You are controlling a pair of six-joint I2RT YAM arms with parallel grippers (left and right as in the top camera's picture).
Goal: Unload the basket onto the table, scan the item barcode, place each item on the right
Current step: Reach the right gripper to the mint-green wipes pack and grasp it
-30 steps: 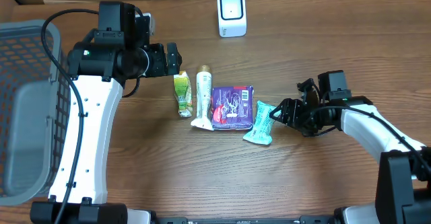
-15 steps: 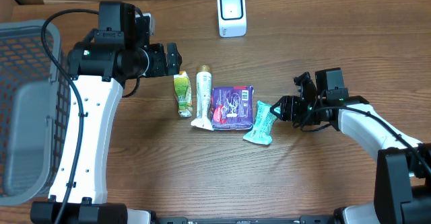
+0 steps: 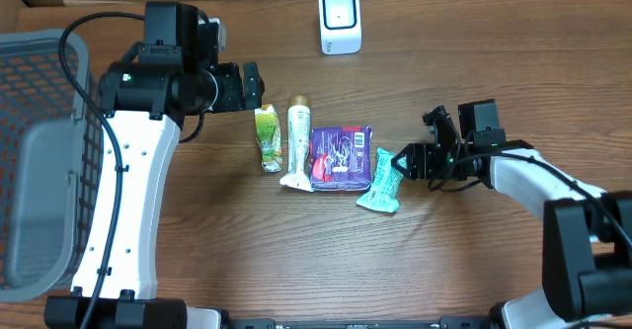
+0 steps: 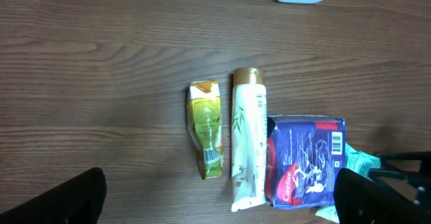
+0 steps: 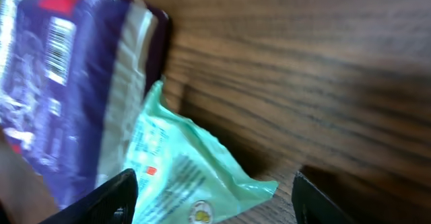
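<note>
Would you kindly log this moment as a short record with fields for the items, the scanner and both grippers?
items, left to right: green sachet, cream tube, purple packet, mint packet
scanner: white, beyond the row, untouched
left gripper: open, empty, near the green sachet
right gripper: open, fingers either side of the mint packet's end, not clamped
basket: grey, far left

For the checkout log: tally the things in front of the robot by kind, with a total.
packets: 3 (green packet, purple packet, mint packet)
tube: 1
scanner: 1
basket: 1
total: 6
</note>
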